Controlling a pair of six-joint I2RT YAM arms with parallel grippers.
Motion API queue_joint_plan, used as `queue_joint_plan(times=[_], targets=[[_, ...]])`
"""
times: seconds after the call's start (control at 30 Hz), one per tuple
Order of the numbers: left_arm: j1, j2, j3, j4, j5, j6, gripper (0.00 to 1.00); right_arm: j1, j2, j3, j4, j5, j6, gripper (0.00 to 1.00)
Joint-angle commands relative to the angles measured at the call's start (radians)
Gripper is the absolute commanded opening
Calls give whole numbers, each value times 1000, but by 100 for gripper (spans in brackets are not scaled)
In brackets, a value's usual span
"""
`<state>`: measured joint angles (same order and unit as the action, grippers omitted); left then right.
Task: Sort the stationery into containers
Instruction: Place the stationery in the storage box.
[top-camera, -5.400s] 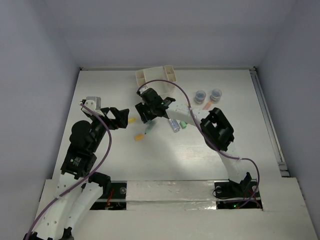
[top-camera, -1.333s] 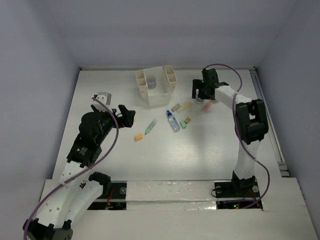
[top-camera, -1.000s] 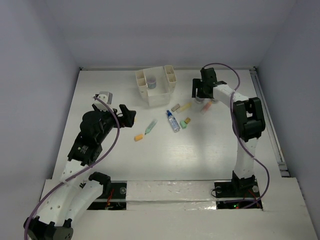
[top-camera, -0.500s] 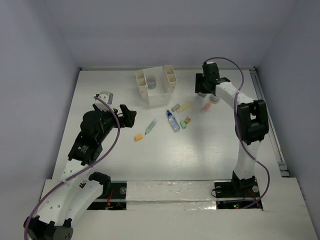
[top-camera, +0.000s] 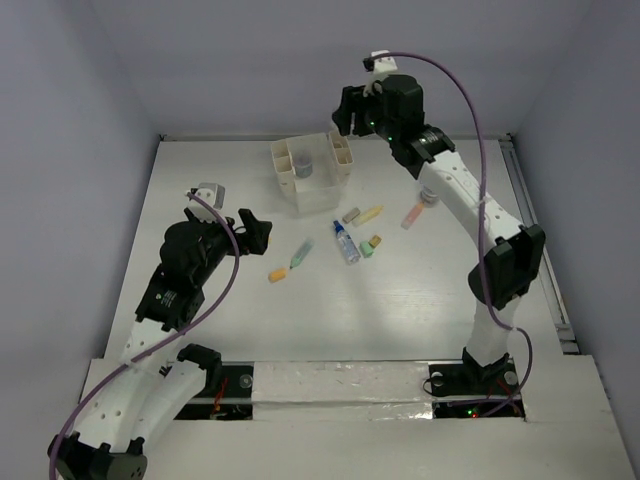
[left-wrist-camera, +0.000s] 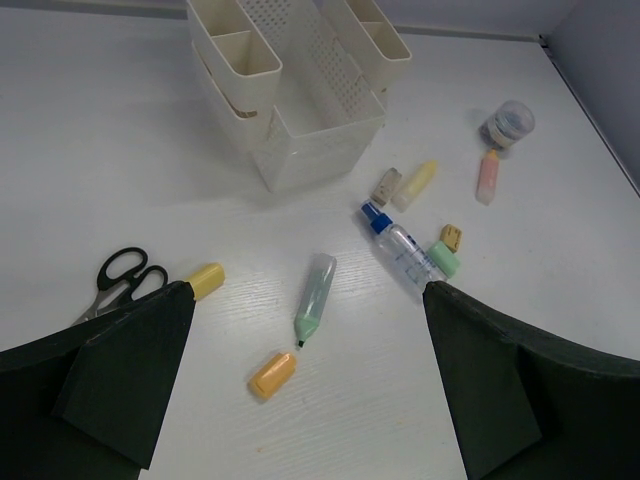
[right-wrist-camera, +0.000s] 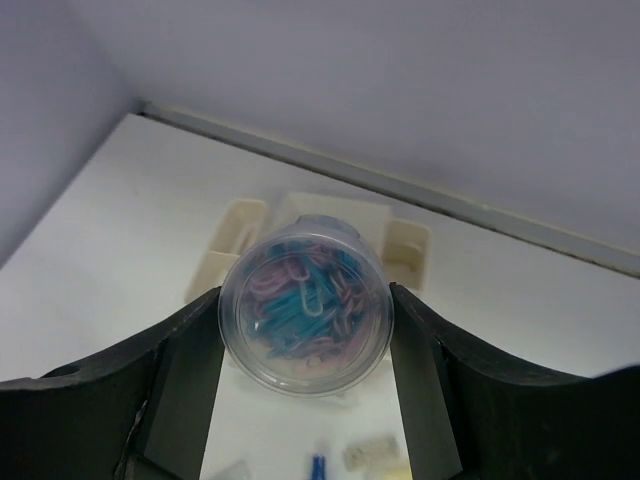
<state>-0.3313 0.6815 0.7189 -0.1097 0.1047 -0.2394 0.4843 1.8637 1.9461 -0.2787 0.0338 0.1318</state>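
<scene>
1. Top view: the right gripper (top-camera: 348, 113) hangs above the cream organizer (top-camera: 320, 192); the left gripper (top-camera: 256, 229) is also raised, well apart.
2. Left wrist: jaws wide, released; a green marker (left-wrist-camera: 316, 297) lies outside the organizer.
3. Right wrist: jaws clasp a clear paper-clip jar (right-wrist-camera: 305, 312) over the organizer.

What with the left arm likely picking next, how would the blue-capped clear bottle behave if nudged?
The bottle lies on its side and looks round, so it would probably roll. Its clear body looks smooth, perhaps slippery. The green block sits close beside it and might get shoved.
</scene>
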Motion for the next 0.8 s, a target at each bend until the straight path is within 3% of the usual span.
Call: queue_joint_plan(times=[0.0,0.23,0.77], targets=[[6,-19,34,39,10,11,99,22,113,134,-23,-69,-31,47],[6,-22,34,38,13,11,99,82,323,413,-158,-71,-72,47],[6,-14,33,42,18,9,99,91,506,467,-160,-40,-106,46]])
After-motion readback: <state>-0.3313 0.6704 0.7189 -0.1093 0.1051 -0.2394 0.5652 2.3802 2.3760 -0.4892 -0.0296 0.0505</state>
